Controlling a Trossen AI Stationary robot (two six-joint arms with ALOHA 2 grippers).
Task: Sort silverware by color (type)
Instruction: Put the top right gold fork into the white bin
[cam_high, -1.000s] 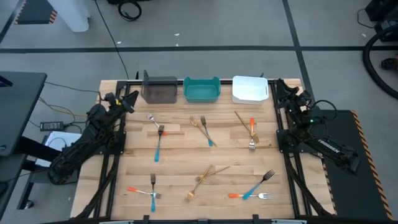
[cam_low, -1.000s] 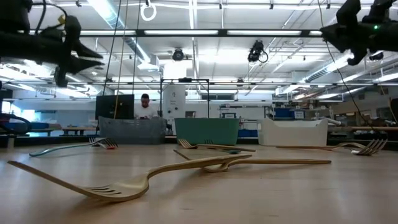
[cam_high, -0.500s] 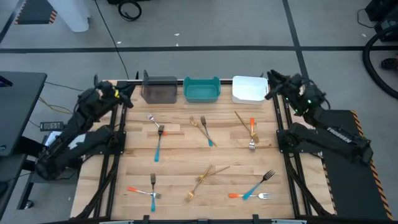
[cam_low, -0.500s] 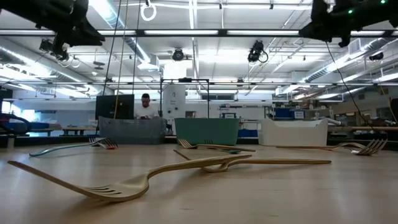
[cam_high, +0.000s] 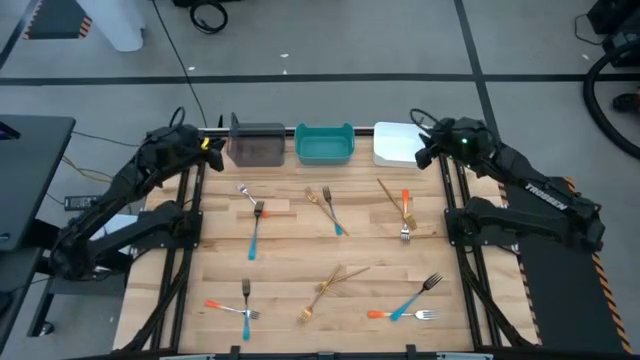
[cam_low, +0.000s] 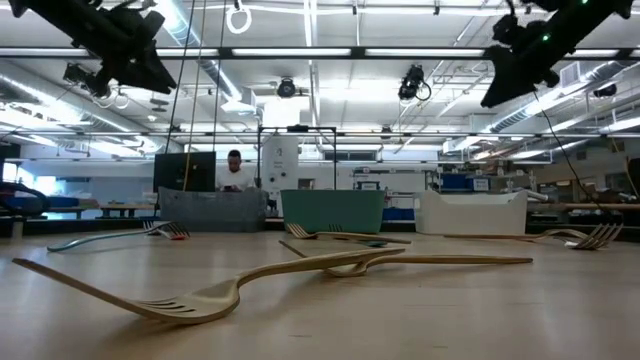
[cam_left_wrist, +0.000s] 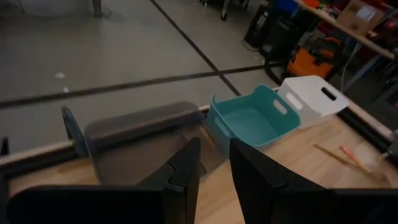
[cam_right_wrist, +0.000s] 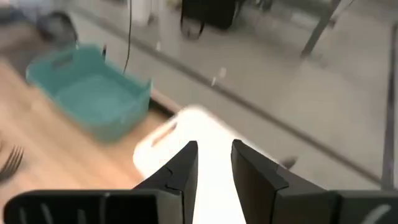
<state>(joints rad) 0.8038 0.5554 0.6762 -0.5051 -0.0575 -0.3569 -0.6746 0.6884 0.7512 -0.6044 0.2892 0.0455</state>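
Several slim forks lie flat and scattered on the wooden table: a blue-handled one beside an orange one, a gold one with a blue one, a gold and an orange one, two crossed gold ones, a blue and orange pair, and an orange-blue pair. My left gripper hovers high near the grey bin, open by a narrow gap and empty. My right gripper hovers over the white bin's right end, likewise narrowly open and empty.
Three bins stand in a row at the table's far edge: grey, teal, white. In the low view both arms hang high above the table. A person sits in the room far behind the bins.
Both arms have moved from their earlier poses at the table's side edges. The left gripper has swung up and toward the grey bin; the right gripper has swung down and toward the table's left, over the white bin. The forks have stayed where they were.
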